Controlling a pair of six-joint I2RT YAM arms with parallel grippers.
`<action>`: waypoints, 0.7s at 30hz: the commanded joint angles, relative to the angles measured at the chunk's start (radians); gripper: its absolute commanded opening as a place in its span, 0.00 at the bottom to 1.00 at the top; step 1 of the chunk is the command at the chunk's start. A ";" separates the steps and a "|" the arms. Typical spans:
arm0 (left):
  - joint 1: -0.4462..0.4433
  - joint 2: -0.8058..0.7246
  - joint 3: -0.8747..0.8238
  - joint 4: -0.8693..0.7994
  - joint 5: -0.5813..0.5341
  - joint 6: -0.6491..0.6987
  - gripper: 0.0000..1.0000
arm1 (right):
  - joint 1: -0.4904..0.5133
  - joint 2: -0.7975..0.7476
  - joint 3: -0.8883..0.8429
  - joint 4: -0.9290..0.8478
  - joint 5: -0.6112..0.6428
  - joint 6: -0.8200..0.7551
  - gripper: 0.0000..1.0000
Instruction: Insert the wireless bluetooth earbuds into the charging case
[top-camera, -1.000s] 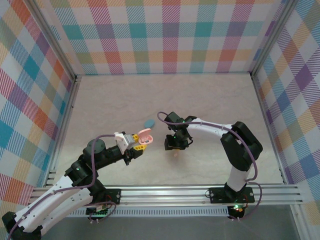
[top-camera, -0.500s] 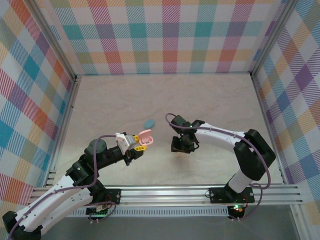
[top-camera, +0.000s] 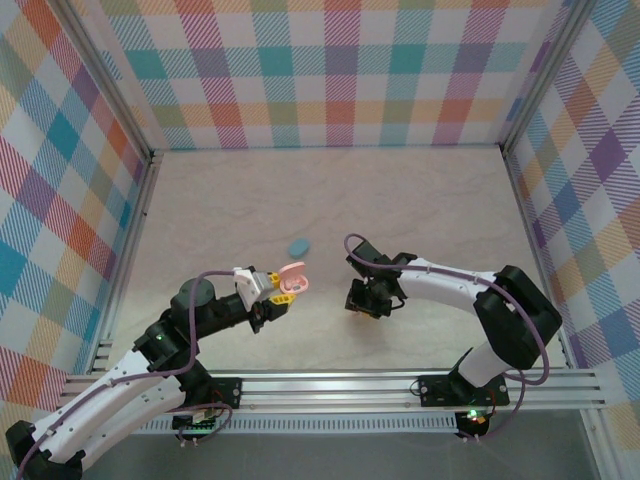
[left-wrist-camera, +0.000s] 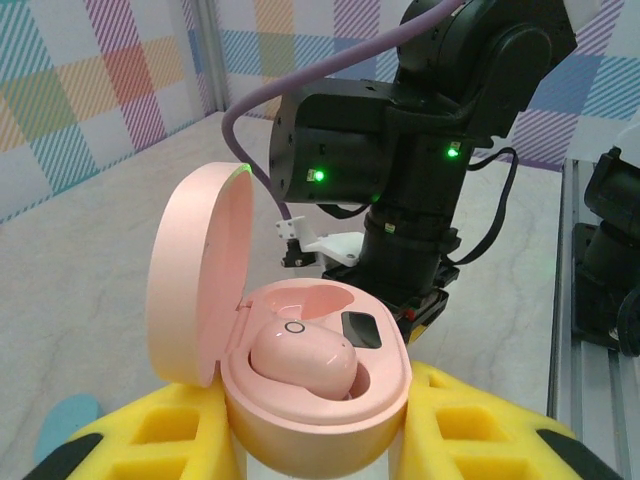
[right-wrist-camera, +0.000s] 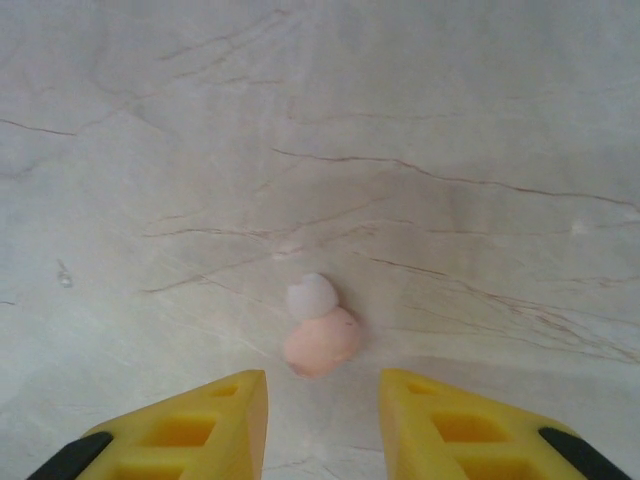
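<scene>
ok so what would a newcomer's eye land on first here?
The open pink charging case clamped in the left tool, lid up, with one pink earbud already seated in it. Then the loose pink earbud lying on the marble table, just ahead of the open right tool poised over it.

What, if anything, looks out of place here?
Nothing damaged. A loose pink earbud lies on the table just ahead of the right tool's parted fingers, while the open pink case holds a seated earbud beside an empty socket.
</scene>
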 joint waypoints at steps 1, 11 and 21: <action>-0.009 -0.026 -0.007 0.037 0.018 0.006 0.23 | 0.003 0.020 -0.018 0.043 -0.016 0.039 0.35; -0.009 -0.039 -0.009 0.033 0.016 0.006 0.23 | 0.004 0.049 -0.016 0.034 -0.005 0.040 0.34; -0.008 -0.039 -0.005 0.023 0.019 0.007 0.23 | 0.004 0.081 0.039 -0.022 0.049 -0.044 0.27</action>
